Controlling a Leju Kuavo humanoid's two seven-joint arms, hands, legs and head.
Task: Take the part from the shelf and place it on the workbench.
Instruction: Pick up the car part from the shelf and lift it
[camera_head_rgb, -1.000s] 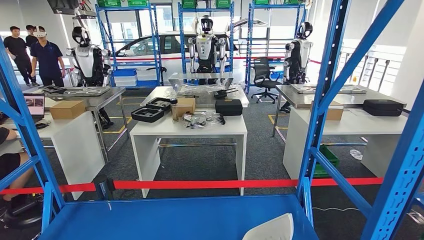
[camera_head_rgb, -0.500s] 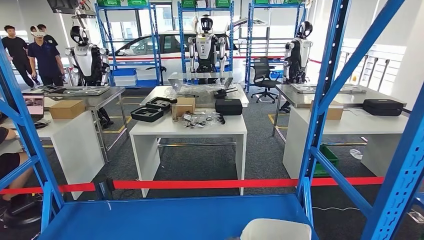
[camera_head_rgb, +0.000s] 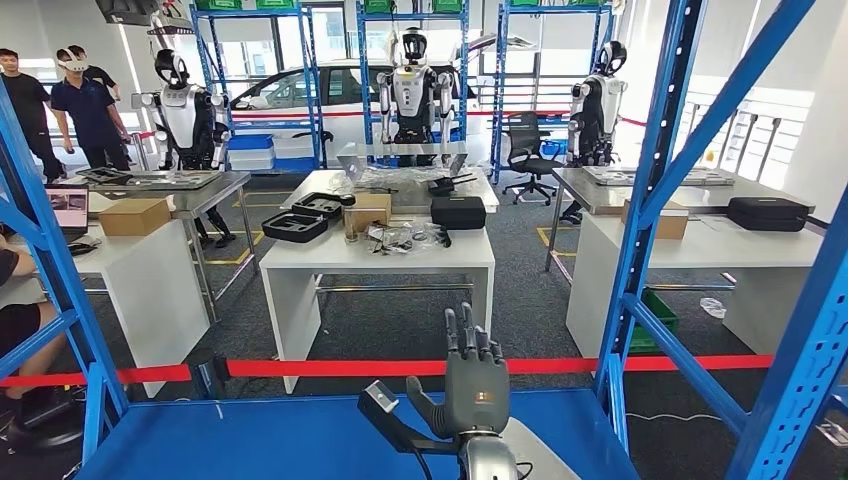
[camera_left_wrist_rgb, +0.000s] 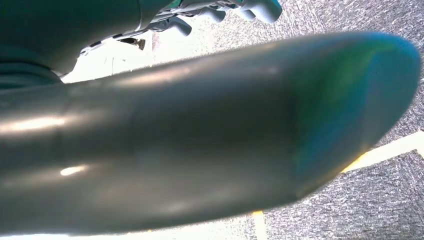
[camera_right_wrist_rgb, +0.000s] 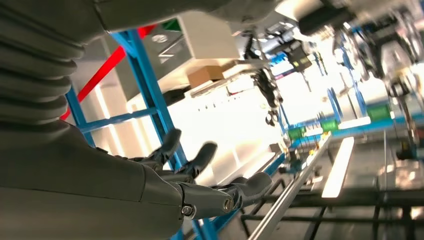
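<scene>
Right hand up over the blue shelf, holding nothing

The right hand (camera_head_rgb: 476, 378) stood upright above the front of the blue shelf board (camera_head_rgb: 250, 440), palm away from the head camera, fingers (camera_head_rgb: 466, 335) straight and a little apart, thumb out to the side, nothing in its grasp. In the right wrist view the fingers were likewise spread with only air between them. A small black box (camera_head_rgb: 380, 400) on a cable sat just beside the thumb. The left hand (camera_left_wrist_rgb: 220, 12) hung over grey carpet (camera_left_wrist_rgb: 350, 20); how far it was open I cannot tell. The white part lay on the blue shelf board, partly hidden by the right arm. A blue post (camera_head_rgb: 650, 180) of the shelf rose to the hand's right. Beyond the board a red tape (camera_head_rgb: 330, 369) ran across, and behind it stood a white table (camera_head_rgb: 380, 258) with a black case (camera_head_rgb: 457, 213) and a cardboard box (camera_head_rgb: 368, 212). Further back stood three robots (camera_head_rgb: 411, 85), with people (camera_head_rgb: 95, 105) at far left
</scene>
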